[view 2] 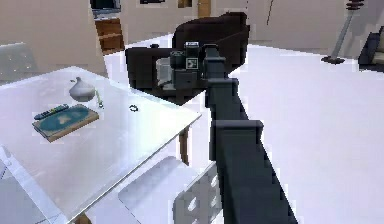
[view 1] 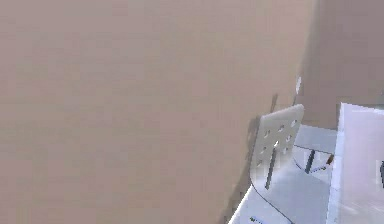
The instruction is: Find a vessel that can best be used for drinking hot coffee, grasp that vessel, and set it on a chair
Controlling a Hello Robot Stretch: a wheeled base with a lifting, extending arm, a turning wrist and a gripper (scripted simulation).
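Presently: claw (view 2: 163, 70) sits against a dark armchair (view 2: 215, 35) directly behind it. The fingers merge with the upholstery, so whether it holds anything cannot be told. Left of claw, a pale rounded vessel (view 2: 82, 89) stands on white table (view 2: 150, 135); cup or not, unclear. Below claw, a white chair (view 2: 185, 195), cut off at the edge. Open floor (view 2: 310, 110) to claw's right.

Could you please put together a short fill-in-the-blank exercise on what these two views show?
1. In the arm side view, the teal book lies on the white ____.
2. The arm, which ends in the end effector, rises from that picture's ____ edge.
3. In the forward view, the backrest of the white chair is pierced by round ____.
4. The forward view's left is taken up by a plain beige ____.

Missing words: table; bottom; holes; wall.
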